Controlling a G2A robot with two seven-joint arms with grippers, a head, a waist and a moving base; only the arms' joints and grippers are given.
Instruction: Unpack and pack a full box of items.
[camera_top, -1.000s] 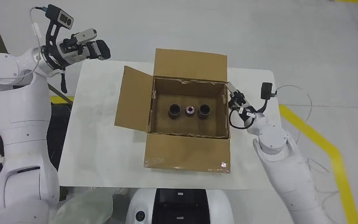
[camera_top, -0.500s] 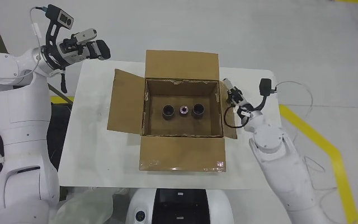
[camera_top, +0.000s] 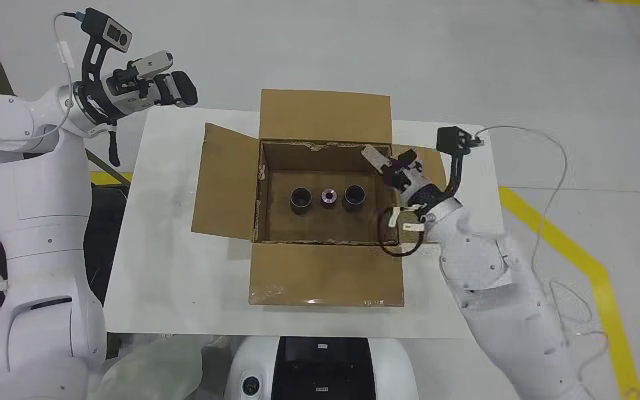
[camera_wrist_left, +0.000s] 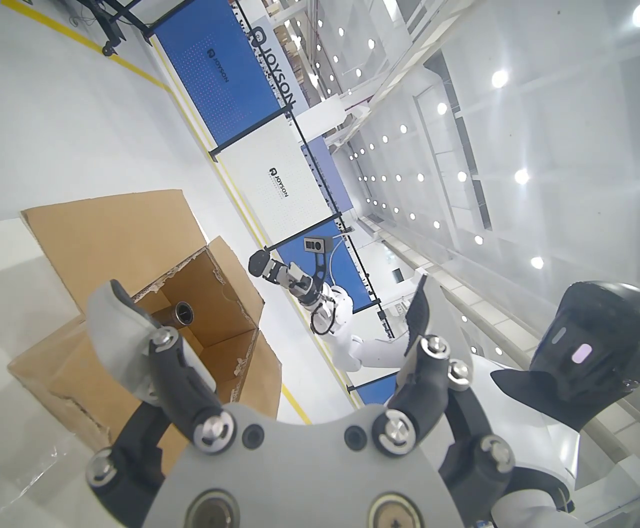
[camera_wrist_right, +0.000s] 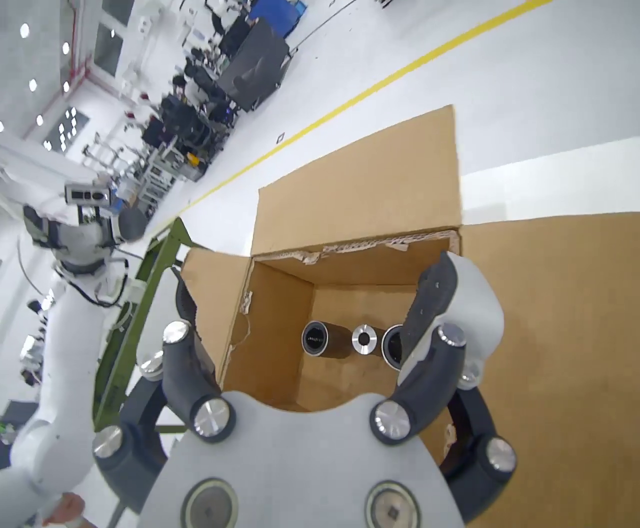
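Observation:
An open cardboard box (camera_top: 325, 275) sits mid-table with its flaps spread out. Three short dark cylinders stand in a row on its floor: left cylinder (camera_top: 300, 198), middle cylinder (camera_top: 327, 198) with a silvery top, right cylinder (camera_top: 353, 195). My right gripper (camera_top: 385, 165) hangs open above the box's right rim, tilted toward the inside. In its wrist view the right gripper (camera_wrist_right: 310, 305) frames the cylinders (camera_wrist_right: 364, 339) far below, with nothing held. My left gripper (camera_top: 175, 88) is open and raised beyond the table's back left corner; its wrist view has the left gripper (camera_wrist_left: 270, 310) pointing level past the box (camera_wrist_left: 100, 235).
The white table (camera_top: 170, 250) has bare room left of the box and a narrow strip in front of it. A yellow floor line (camera_top: 570, 250) runs to the right of the table. The right arm's cable (camera_top: 520, 135) loops over the table's right edge.
The box slid a little to the left. My right gripper left the box's right wall, rose and swung in over the right rim. The left arm kept still.

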